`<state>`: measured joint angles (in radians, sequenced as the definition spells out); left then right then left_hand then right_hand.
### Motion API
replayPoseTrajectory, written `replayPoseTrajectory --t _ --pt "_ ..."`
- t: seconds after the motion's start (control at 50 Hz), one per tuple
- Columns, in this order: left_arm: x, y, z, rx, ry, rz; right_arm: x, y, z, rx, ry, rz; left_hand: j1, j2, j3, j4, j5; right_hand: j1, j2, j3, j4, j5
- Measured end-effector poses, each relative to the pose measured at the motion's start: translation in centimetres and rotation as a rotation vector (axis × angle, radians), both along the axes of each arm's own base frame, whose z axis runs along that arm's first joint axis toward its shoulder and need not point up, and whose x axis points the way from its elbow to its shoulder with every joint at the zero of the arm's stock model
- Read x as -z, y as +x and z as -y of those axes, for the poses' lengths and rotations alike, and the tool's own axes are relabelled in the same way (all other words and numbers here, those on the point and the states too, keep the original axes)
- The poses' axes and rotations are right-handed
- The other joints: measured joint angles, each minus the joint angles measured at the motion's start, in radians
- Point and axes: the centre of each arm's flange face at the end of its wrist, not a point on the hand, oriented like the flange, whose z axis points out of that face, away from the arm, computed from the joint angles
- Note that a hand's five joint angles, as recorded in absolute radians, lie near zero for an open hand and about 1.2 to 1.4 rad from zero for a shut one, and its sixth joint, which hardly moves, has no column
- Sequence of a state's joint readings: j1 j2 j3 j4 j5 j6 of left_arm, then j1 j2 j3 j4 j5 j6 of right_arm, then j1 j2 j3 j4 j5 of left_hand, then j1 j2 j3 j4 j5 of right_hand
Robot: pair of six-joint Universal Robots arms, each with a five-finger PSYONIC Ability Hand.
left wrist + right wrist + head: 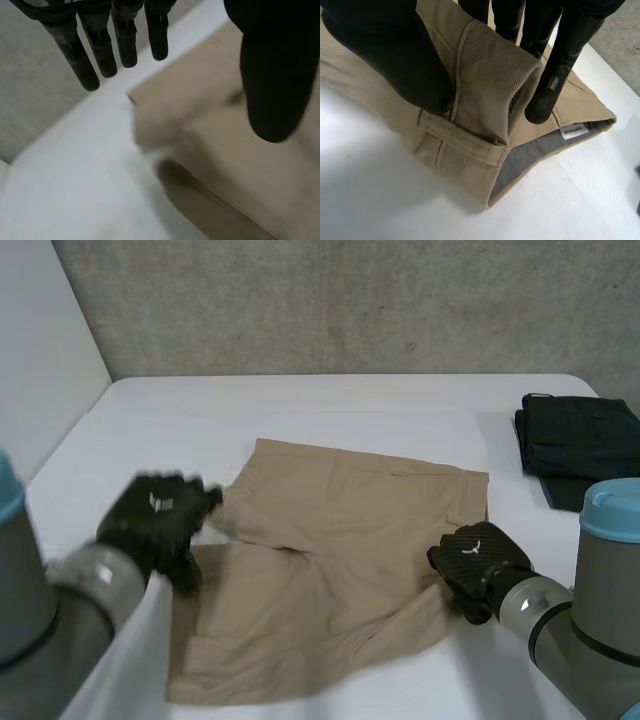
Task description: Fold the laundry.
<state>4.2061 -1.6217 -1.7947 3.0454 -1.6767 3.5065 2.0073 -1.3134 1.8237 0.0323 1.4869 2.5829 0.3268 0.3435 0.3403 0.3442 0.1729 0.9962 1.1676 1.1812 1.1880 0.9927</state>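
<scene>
One shorts (340,540) edge in right hand (480,560)

tan shorts (485,75) in right hand (385,55)

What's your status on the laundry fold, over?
Left hand open, over khaki shorts leg. Right hand shut on waistband. Dark folded garment well aside.

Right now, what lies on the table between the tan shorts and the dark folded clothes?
Nothing. In the head view, a bare strip of white table separates the tan shorts from the dark folded clothes.
</scene>
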Motion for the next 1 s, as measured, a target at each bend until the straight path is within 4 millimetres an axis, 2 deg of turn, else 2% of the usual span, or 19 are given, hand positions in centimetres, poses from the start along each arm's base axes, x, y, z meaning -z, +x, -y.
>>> replayPoseTrajectory --t 0.02,0.08,0.1,0.14,0.16,0.2,0.28,0.32,0.4,0.42,0.44,0.6,0.66,0.7,0.74,0.8,0.9,0.96,1.0 --pt "0.5 0.4 -1.4 0.011 0.042 0.018 0.0 0.0 0.1 0.007 0.000 0.008 0.000 0.009 0.008 0.007 0.010 0.000 0.000 0.000 0.000 0.000" --pt "1.1 0.8 -2.5 0.020 0.086 0.040 0.0 0.0 0.2 0.011 0.000 0.011 0.000 0.010 0.008 0.007 0.012 0.000 0.000 0.000 0.000 0.000" --pt "2.1 1.3 -4.1 0.034 0.157 0.080 0.0 -0.1 0.3 0.019 0.001 0.015 0.000 0.010 0.008 0.007 0.012 0.000 0.000 0.000 0.000 0.000" --pt "2.4 1.5 -4.5 0.037 0.174 0.090 0.0 -0.1 0.3 0.020 0.001 0.015 0.000 0.010 0.008 0.007 0.012 0.000 0.000 0.000 0.000 0.000" --pt "3.3 1.9 -5.7 0.047 0.238 0.128 0.1 -0.2 0.4 0.025 0.002 0.014 0.000 0.010 0.008 0.007 0.012 0.000 0.000 0.000 0.000 0.000" --pt "3.8 2.1 -5.9 0.048 0.263 0.143 0.1 -0.3 0.4 0.027 0.002 0.013 0.020 0.022 0.021 0.020 0.024 0.000 0.000 0.000 0.000 0.000" --pt "5.5 2.2 -6.0 0.046 0.309 0.176 0.1 -0.3 0.5 0.028 -0.001 0.013 0.260 0.223 0.225 0.222 0.220 0.000 0.000 0.000 0.000 0.000" --pt "6.2 2.1 -5.7 0.046 0.319 0.185 0.1 -0.3 0.5 0.028 -0.003 0.014 0.307 0.266 0.267 0.268 0.263 0.000 0.000 0.000 0.000 0.000" --pt "7.6 1.3 -4.9 0.056 0.326 0.197 0.0 -0.3 0.7 0.032 -0.007 0.016 0.695 0.662 0.649 0.648 0.639 0.000 0.000 0.000 0.000 0.000" --pt "7.8 1.2 -4.9 0.058 0.325 0.198 -0.1 -0.4 0.7 0.034 -0.007 0.016 0.695 0.662 0.649 0.648 0.639 0.000 0.000 0.000 0.000 0.000" --pt "7.9 0.9 -4.7 0.064 0.321 0.199 -0.1 -0.4 0.8 0.038 -0.008 0.017 0.814 0.783 0.781 0.783 0.773 0.000 0.000 0.000 0.000 0.000" --pt "7.4 -1.5 -3.0 0.108 0.244 0.175 -0.6 -0.8 1.8 0.062 -0.027 0.028 0.819 0.850 0.847 0.852 0.811 0.000 0.000 0.000 0.000 0.000" --pt "5.4 -3.5 -0.1 0.114 0.121 0.114 -1.4 -0.6 2.7 0.067 -0.058 0.042 0.819 0.851 0.847 0.853 0.811 0.000 0.000 0.000 0.000 0.000" --pt "4.6 -4.1 1.0 0.110 0.075 0.092 -1.7 -0.5 3.0 0.067 -0.071 0.048 0.819 0.851 0.847 0.853 0.811 0.000 0.000 0.000 0.000 0.000" --pt "3.1 -5.3 4.0 0.096 -0.033 0.054 -2.4 -0.1 4.1 0.068 -0.109 0.064 0.819 0.852 0.848 0.853 0.811 0.000 0.000 0.000 0.000 0.000" --pt "2.0 -6.6 7.5 0.085 -0.157 0.034 -3.0 0.6 5.6 0.068 -0.147 0.079 0.819 0.853 0.848 0.853 0.811 0.000 0.000 0.000 0.000 0.000" --pt "1.7 -8.7 12.5 0.077 -0.338 0.026 -3.4 1.9 9.1 0.090 -0.225 0.100 0.819 0.853 0.848 0.855 0.811 0.000 0.000 0.000 0.000 0.000" --pt "2.6 -10.5 16.0 0.067 -0.465 0.022 -3.2 2.8 12.3 0.135 -0.284 0.103 0.819 0.853 0.848 0.856 0.811 0.000 0.000 0.000 0.000 0.000" --pt "3.3 -11.2 17.4 0.063 -0.509 0.020 -2.9 3.2 13.7 0.156 -0.308 0.101 0.819 0.854 0.848 0.856 0.811 0.000 0.000 0.000 0.000 0.000"
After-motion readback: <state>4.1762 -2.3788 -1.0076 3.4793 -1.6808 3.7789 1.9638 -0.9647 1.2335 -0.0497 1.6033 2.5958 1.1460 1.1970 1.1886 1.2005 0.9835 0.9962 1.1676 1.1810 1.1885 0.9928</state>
